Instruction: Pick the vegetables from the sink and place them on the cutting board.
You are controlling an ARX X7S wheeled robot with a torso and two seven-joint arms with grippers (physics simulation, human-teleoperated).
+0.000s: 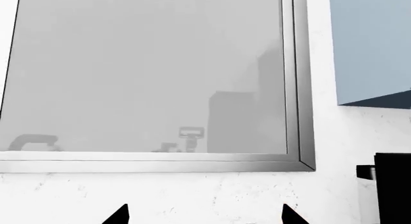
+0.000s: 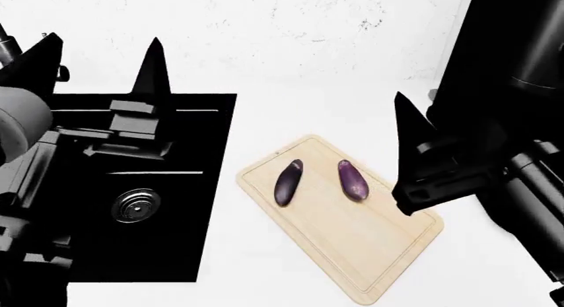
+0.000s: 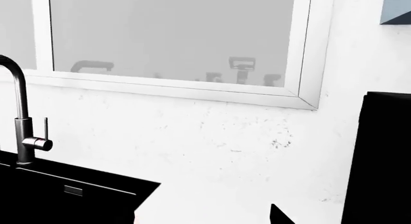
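Two dark-purple eggplants lie side by side on the pale wooden cutting board (image 2: 370, 254): one on the left (image 2: 287, 182) and one on the right (image 2: 352, 181). The black sink (image 2: 176, 188) shows one basin with a round steel drain (image 2: 137, 204) and no vegetables in it. My left gripper (image 2: 104, 49) is open and empty, raised over the sink's back edge; its tips show in the left wrist view (image 1: 205, 217). My right gripper (image 2: 445, 109) is open and empty, raised just right of the board, and also shows in the right wrist view (image 3: 205, 219).
A tall dark faucet (image 3: 19, 103) stands at the sink's back edge (image 3: 64, 195). A window (image 1: 147, 74) fills the white wall behind. A tall black appliance (image 3: 385, 161) stands on the counter at the right, close to my right arm.
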